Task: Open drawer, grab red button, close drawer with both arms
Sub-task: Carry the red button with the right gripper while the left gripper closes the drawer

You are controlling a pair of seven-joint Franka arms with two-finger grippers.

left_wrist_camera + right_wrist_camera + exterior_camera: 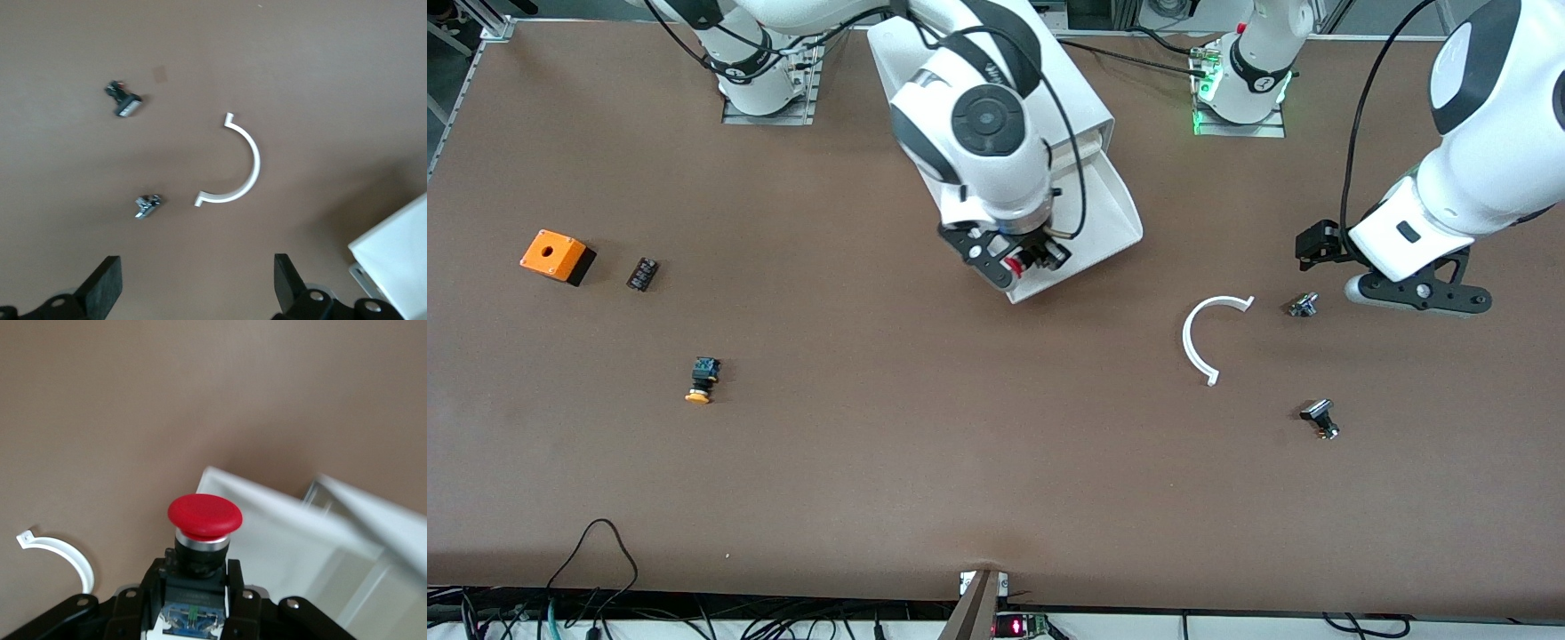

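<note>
The drawer (1107, 222) stands pulled out of the white cabinet (1080, 98) near the robots' bases, and also shows in the right wrist view (287, 540). My right gripper (1024, 260) is over the drawer's front end and is shut on the button (1014, 264). In the right wrist view the red cap (204, 515) stands out past the fingers (235, 577), which clamp the black-and-blue body. My left gripper (1418, 292) hangs open and empty over the table toward the left arm's end; in its wrist view the gripper (198, 280) has bare table between the fingers.
A white C-shaped ring (1200, 333) and two small metal parts (1304, 305) (1320, 418) lie near the left gripper. An orange box with a hole (557, 256), a small black piece (642, 273) and an orange-capped button (703, 380) lie toward the right arm's end.
</note>
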